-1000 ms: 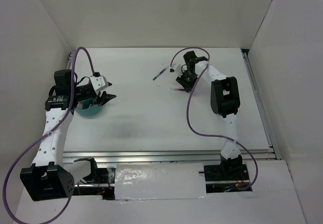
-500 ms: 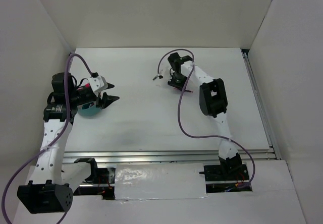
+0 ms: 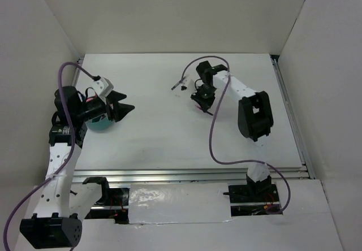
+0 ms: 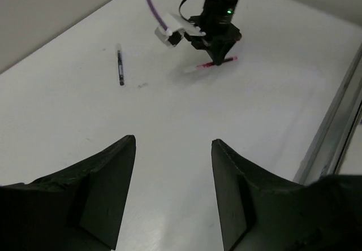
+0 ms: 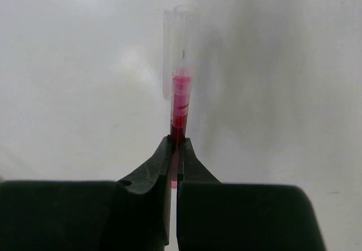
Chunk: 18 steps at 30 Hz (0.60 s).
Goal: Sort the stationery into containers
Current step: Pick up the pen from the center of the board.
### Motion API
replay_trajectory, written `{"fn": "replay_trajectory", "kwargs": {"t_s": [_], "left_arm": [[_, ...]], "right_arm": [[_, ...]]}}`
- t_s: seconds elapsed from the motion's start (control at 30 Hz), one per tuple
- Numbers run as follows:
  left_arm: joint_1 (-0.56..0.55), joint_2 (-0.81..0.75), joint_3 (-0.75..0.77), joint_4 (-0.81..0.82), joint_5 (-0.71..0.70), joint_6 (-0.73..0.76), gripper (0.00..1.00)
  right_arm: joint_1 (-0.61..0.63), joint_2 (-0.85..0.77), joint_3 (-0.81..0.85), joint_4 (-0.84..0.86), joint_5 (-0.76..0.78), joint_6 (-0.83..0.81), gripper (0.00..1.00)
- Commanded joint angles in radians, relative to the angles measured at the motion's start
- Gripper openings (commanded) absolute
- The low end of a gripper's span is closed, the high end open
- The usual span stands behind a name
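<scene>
A thin red pen (image 5: 180,107) with a clear cap hangs just above the white table, and my right gripper (image 5: 176,141) is shut on its near end. In the top view that gripper (image 3: 203,103) points down at the far middle of the table. A thin dark pen (image 3: 179,83) lies just left of it, untouched, and shows as the dark pen (image 4: 120,64) in the left wrist view. My left gripper (image 3: 123,105) hangs open and empty at the left. The teal cup (image 3: 102,125) sits under its wrist, mostly hidden. The left wrist view shows the left gripper (image 4: 173,141) over bare table.
White walls enclose the table on three sides. A metal rail (image 3: 192,174) runs along the near edge and another rail (image 3: 291,115) along the right side. Purple cables loop off both arms.
The right gripper swung about over the red pen and closed on it. The left arm rose a little beside the cup, its jaws staying open.
</scene>
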Motion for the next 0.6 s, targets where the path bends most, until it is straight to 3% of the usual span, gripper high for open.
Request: {"fn": "replay_trajectory", "kwargs": {"t_s": [0.0, 0.03, 0.2, 0.4, 0.57], "left_arm": [[-0.009, -0.064, -0.040, 0.246, -0.044, -0.409, 0.69], [-0.015, -0.082, -0.065, 0.329, -0.038, -0.528, 0.72], [-0.057, -0.128, -0.131, 0.481, -0.075, -0.782, 0.74], [-0.152, -0.157, -0.117, 0.547, -0.185, -0.894, 0.76], [-0.152, -0.130, -0.134, 0.598, -0.173, -0.962, 0.77]], "right_arm": [[0.020, -0.363, -0.085, 0.157, -0.366, 0.171, 0.00], [0.030, -0.473, -0.155, 0.190, -0.414, 0.262, 0.00], [0.137, -0.725, -0.334, 0.453, -0.612, 0.585, 0.00], [0.221, -0.782, -0.349, 0.485, -0.629, 0.680, 0.00], [0.247, -0.785, -0.349, 0.503, -0.614, 0.693, 0.00]]}}
